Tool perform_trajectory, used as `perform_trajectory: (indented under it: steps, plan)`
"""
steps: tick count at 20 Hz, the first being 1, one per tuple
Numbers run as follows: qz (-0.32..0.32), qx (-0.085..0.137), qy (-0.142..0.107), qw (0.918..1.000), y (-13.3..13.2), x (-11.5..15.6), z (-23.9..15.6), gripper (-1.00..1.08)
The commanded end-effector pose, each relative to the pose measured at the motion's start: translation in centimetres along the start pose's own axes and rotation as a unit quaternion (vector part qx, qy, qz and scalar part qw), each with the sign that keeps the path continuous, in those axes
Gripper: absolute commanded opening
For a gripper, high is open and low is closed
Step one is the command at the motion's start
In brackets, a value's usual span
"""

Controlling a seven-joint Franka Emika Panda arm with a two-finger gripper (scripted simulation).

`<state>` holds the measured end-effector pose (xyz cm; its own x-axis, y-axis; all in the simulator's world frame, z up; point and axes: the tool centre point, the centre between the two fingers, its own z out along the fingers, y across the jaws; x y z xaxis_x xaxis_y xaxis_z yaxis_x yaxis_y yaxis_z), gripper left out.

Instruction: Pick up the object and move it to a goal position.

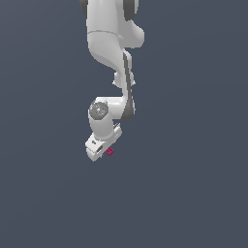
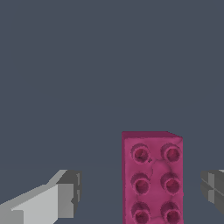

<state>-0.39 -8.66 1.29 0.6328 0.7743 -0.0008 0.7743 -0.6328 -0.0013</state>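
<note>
The object is a tiny magenta studded brick (image 1: 110, 151) lying on the dark grey floor, just at the exterior view's right of the white gripper hand. In the wrist view the brick (image 2: 152, 177) shows its studded top, with several studs in two rows. It lies between the two grey fingertips, nearer the one at the frame's edge. My gripper (image 2: 140, 194) is open, its fingers (image 2: 65, 192) set wide apart on either side of the brick and not touching it. In the exterior view the gripper (image 1: 98, 150) hangs low over the floor and its fingers are hidden by the hand.
The white Panda arm (image 1: 114, 53) reaches down from the top of the exterior view. Plain dark grey floor (image 1: 193, 193) lies all around. No goal marker shows.
</note>
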Motion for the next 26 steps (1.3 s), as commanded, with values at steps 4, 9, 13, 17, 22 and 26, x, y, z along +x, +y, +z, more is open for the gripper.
perform_trajectory:
  steps: [4, 9, 13, 17, 22, 26]
  plan:
    - [0.000, -0.001, 0.000, 1.0000, 0.1, 0.0, 0.1, -1.00]
    - [0.000, -0.001, 0.000, 1.0000, 0.1, 0.0, 0.1, -1.00]
    - [0.000, -0.001, 0.000, 1.0000, 0.1, 0.1, 0.0, -1.00]
    - [0.000, -0.001, 0.000, 1.0000, -0.1, 0.4, -0.9, -1.00]
    - [0.000, -0.001, 0.000, 1.0000, -0.7, 1.3, -3.4, -1.00]
    - [0.000, -0.001, 0.000, 1.0000, -1.4, 2.4, -6.5, -1.00]
